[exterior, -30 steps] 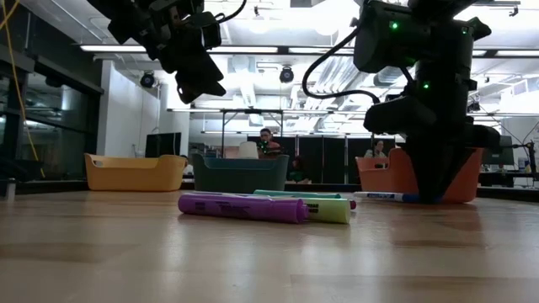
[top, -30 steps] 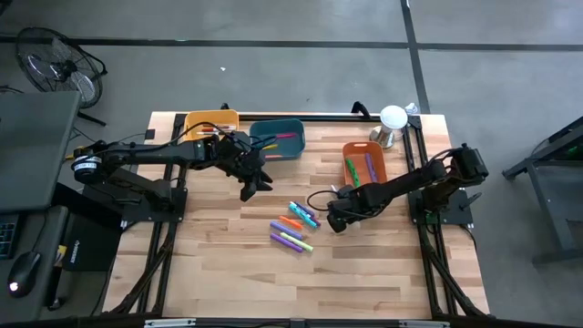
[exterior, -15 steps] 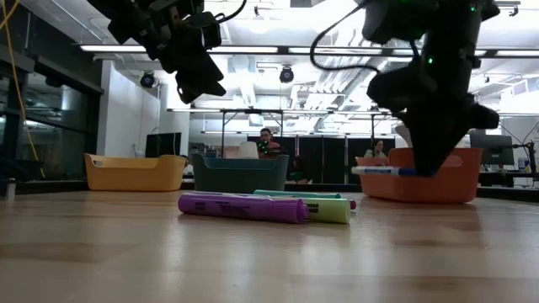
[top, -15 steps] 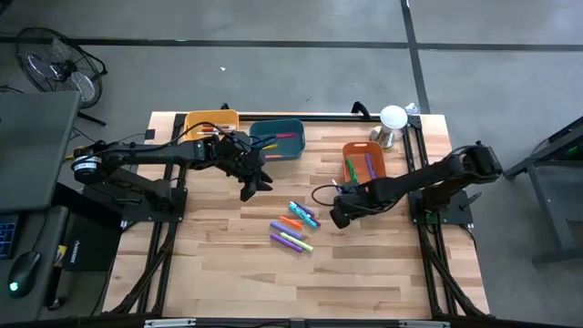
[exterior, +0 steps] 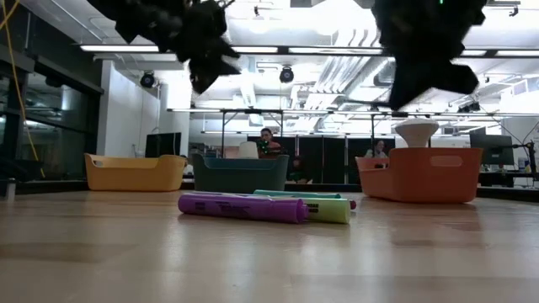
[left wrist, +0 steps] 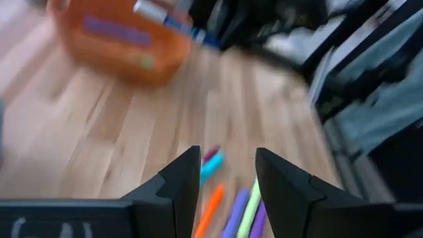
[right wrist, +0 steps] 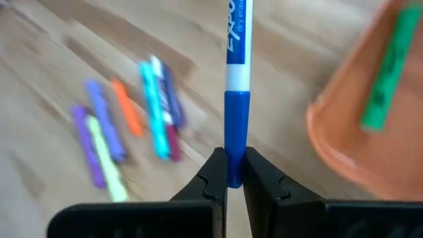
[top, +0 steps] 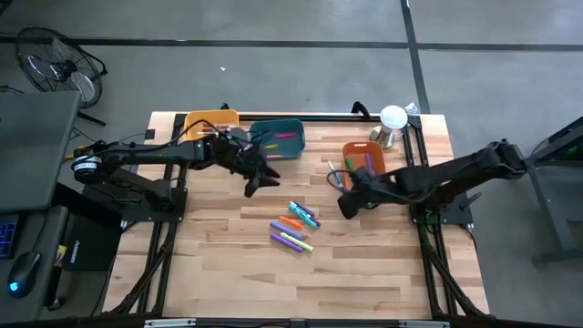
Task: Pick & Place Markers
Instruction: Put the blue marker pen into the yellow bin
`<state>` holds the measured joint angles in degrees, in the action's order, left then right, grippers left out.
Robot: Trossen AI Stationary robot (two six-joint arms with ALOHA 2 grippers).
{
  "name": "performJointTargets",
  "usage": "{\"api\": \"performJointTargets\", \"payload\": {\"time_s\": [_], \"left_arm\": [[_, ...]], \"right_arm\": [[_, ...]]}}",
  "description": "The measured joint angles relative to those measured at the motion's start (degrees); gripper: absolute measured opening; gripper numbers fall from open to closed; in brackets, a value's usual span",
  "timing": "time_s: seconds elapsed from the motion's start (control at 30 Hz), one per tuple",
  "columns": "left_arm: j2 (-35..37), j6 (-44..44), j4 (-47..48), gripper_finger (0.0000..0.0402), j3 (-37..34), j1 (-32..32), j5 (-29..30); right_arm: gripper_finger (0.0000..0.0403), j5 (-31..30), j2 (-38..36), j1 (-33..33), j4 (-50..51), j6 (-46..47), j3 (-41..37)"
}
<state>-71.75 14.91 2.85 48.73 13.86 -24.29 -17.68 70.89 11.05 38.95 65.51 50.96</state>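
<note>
The worktop is pale butcher-block wood set on a grey concrete floor. Along its far edge sit a yellow bin, a teal bin and, to the right, an orange bin with markers inside. A loose cluster of markers lies near the middle. The right gripper, held above the wood just left of the orange bin, has its jaws clamped on a blue-and-white marker. The left gripper hangs near the teal bin, jaws apart and empty. Beyond the worktop, ceiling strip lights and a seated person show in the low view.
</note>
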Motion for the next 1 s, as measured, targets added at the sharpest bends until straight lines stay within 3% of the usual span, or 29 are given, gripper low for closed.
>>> {"api": "performJointTargets", "payload": {"time_s": [0.2,0.4,0.67,1.0], "left_arm": [[0.00,6.03,-16.79,0.0145,0.00,0.01,-1.98],[0.00,11.24,-28.42,0.0145,0.00,-0.01,1.10],[-0.04,14.96,-32.40,0.0145,0.00,-0.01,2.81],[-4.91,19.87,-37.44,0.0145,2.60,-0.01,2.10]], "right_arm": [[0.0017,-5.35,-4.58,-0.02,-9.33,-7.81,0.00],[0.0017,-9.32,-5.53,-0.15,-23.90,-18.89,0.07],[0.0017,-12.40,-5.32,-0.40,-37.66,-30.98,0.07],[0.0017,-7.11,-1.17,-3.15,-47.05,-36.04,0.09]]}}
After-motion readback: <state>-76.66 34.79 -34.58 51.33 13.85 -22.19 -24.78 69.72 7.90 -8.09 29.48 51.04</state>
